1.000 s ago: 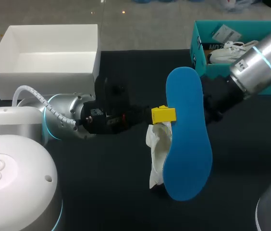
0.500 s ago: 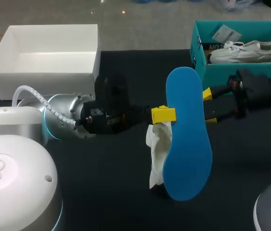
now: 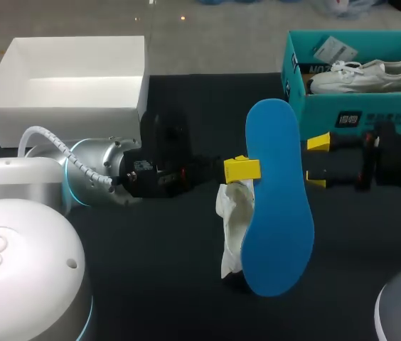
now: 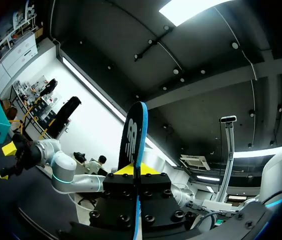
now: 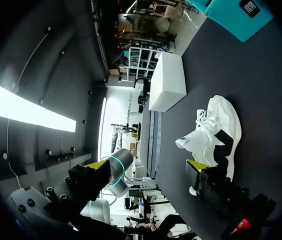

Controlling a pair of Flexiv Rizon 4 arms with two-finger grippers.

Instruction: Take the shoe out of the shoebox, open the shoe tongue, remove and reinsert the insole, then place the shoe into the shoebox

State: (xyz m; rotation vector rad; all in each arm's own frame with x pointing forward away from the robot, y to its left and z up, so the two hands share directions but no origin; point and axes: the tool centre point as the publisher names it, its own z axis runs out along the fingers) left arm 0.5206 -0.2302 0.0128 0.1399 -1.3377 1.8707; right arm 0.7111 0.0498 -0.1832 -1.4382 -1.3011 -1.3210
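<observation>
My left gripper (image 3: 247, 169) pinches the light, likely bendy blue insole (image 3: 277, 213) by one long edge, upright over the white shoe (image 3: 232, 229) mid-table; my right gripper (image 3: 317, 162), spread wide, should take the opposite edge.

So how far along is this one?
Done: the shoe lies out on the table, and the blue insole is out of it. In hand: the left pincer is shut on the blue insole, upright by the shoe; the right pincer is open and empty. Left: reinserting the blue insole, boxing the shoe.
</observation>
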